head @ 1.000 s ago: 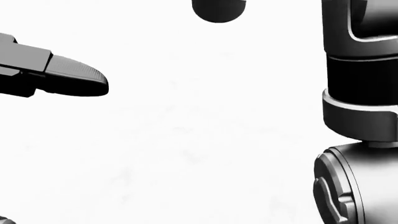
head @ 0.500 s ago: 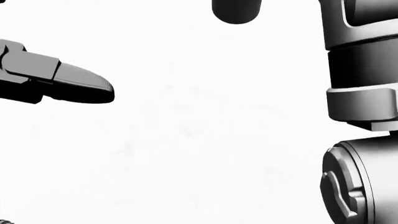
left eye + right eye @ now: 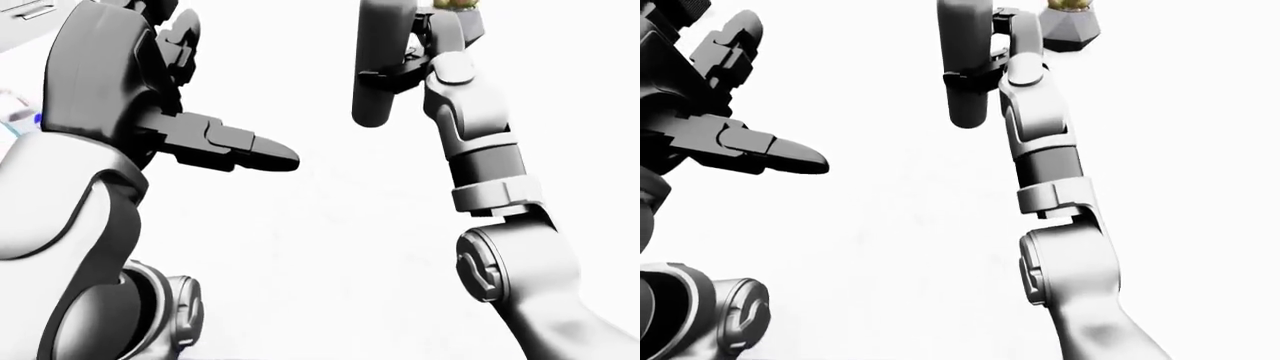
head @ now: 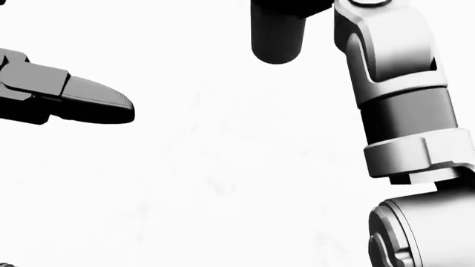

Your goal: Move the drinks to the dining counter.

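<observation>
A dark grey cylindrical drink [image 3: 380,67] hangs upright over the white surface near the top of the left-eye view. Its lower end shows in the head view [image 4: 278,36]. My right hand [image 3: 405,71] is shut on it, with dark fingers [image 3: 975,75] wrapping its side. The right forearm [image 3: 1045,161] rises from the lower right. My left hand [image 3: 235,94] is open at the left, with one finger [image 3: 265,152] pointing right and the others raised, holding nothing. It stands apart from the drink, to its left.
A grey faceted pot [image 3: 1072,28] with a plant stands at the top of the right-eye view, just right of my right hand. The white surface [image 3: 330,247] fills the views. A grey edge [image 3: 35,11] shows at the top left.
My right arm has swung left across the head view, and more of the dark drink has come down into the picture. The left hand has hardly moved.
</observation>
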Controlling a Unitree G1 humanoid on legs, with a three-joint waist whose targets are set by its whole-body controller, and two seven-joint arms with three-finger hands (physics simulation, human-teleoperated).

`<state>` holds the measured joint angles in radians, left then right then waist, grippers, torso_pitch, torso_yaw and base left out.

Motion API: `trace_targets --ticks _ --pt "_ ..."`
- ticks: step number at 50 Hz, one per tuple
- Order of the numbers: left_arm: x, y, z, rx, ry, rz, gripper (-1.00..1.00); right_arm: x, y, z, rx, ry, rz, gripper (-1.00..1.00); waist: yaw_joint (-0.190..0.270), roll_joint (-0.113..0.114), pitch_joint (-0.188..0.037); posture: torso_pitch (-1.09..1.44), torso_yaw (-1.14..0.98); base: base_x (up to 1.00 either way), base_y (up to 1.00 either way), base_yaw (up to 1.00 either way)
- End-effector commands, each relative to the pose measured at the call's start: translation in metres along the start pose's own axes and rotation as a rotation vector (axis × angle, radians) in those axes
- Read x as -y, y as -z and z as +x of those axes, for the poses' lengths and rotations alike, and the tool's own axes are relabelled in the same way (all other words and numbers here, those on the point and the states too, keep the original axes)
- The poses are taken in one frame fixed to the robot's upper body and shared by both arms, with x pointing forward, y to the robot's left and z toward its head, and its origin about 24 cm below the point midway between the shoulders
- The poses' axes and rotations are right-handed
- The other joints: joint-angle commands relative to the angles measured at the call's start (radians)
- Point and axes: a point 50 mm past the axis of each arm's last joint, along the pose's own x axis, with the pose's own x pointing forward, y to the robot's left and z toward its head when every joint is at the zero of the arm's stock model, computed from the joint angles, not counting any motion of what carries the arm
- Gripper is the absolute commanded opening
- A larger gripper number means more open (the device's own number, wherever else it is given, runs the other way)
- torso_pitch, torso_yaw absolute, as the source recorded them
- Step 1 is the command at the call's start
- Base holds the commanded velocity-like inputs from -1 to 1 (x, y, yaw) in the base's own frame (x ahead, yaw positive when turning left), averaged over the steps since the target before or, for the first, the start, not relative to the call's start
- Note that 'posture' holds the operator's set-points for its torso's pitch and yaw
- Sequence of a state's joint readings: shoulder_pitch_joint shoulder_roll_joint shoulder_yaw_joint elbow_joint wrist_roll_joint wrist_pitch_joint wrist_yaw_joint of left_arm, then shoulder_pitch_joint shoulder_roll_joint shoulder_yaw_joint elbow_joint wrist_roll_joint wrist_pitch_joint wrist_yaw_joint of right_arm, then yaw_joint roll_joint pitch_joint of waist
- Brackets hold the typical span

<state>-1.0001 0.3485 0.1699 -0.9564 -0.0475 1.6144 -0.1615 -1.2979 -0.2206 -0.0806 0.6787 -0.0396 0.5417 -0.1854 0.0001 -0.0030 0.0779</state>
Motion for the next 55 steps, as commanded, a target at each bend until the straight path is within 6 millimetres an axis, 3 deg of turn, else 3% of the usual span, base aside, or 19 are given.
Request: trace_targets --ticks 1,39,55 --pt "-0.003 -0.006 -0.001 0.033 -0.022 0.003 1.00 0.005 -0.034 -0.005 0.148 0.018 0.023 -1.00 0.000 0.001 -0.037 0.00 0.00 0.00 0.00 0.00" --pt "-0.006 -0.005 -0.003 0.031 -0.028 0.006 1.00 -0.004 0.023 -0.004 0.044 0.037 -0.003 -1.00 -0.001 0.001 -0.035 0.00 0.00 0.00 0.00 0.00" --pt "-0.006 -0.004 -0.004 0.030 -0.028 0.004 1.00 -0.006 0.034 -0.002 0.028 0.045 -0.002 -1.00 -0.002 0.001 -0.041 0.00 0.00 0.00 0.00 0.00"
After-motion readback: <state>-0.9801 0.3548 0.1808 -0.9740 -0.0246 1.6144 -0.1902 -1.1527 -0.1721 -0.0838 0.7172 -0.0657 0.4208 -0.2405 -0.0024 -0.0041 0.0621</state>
